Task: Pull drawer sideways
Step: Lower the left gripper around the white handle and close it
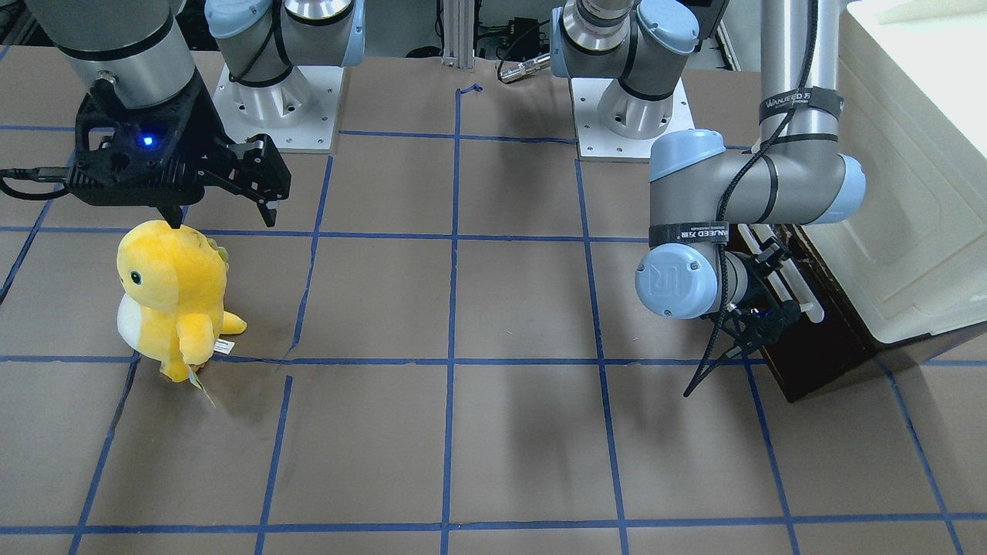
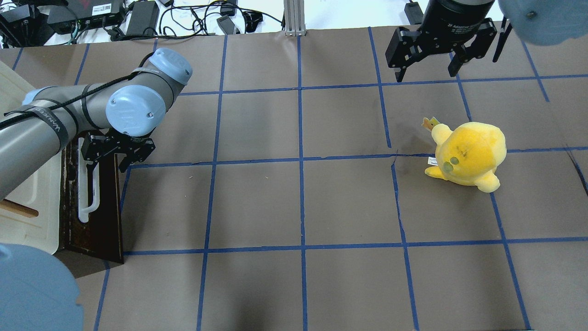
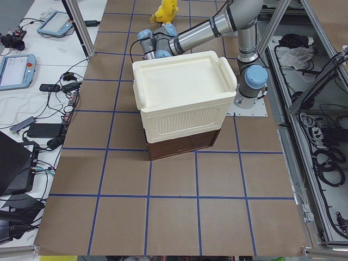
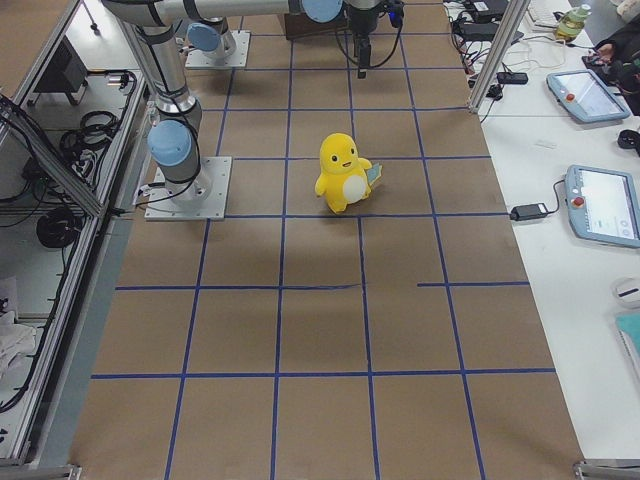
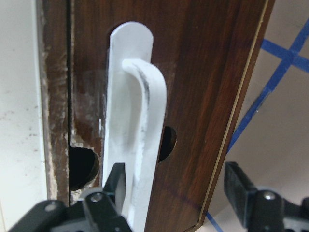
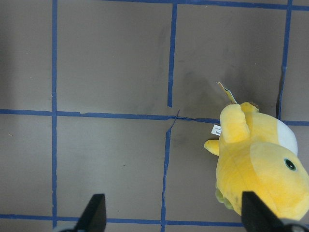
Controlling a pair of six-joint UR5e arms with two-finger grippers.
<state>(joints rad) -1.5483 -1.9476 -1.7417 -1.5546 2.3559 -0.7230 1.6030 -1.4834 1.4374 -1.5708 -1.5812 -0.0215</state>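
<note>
The drawer's dark brown front [image 2: 96,216] with its long white bar handle [image 2: 83,184] lies close against the cream-white cabinet [image 2: 27,216] at the table's left end. My left gripper [image 2: 106,164] is open at the handle's far end. In the left wrist view one finger [image 5: 116,186] sits beside and behind the handle [image 5: 140,125], and the other [image 5: 239,191] is off the panel's edge. The drawer front also shows in the front view [image 1: 817,347]. My right gripper [image 2: 427,69] is open and empty above the table.
A yellow plush toy [image 2: 468,154] stands on the right half of the table, just below my right gripper [image 1: 224,208]. The brown table top carries a blue tape grid. Cables and power bricks lie beyond the far edge.
</note>
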